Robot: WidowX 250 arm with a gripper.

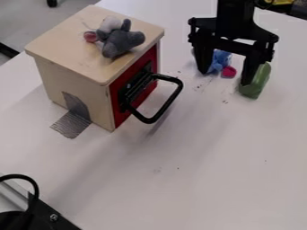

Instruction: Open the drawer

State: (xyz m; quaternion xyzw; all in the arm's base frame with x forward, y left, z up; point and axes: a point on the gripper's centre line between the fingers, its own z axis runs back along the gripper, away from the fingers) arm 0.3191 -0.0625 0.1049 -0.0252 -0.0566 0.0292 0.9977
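Note:
A small light-wood cabinet [75,74] stands left of centre, its red drawer front [121,116] turned to the right. The drawer looks closed, its front in line with the cabinet body. A black loop handle [171,99] sticks out from the red front. At the upper right hangs my gripper [226,78], open, to the right of the handle and apart from it. Its two fingers are spread and point down, with no drawer part between them.
On the cabinet top lies a grey plush mouse [121,41]. Behind the gripper are a blue toy [221,58] with a pink piece [228,72] and a green object [258,81]. Silver tape [72,124] runs from cabinet to white table [198,179]. Black equipment [45,214] sits lower left.

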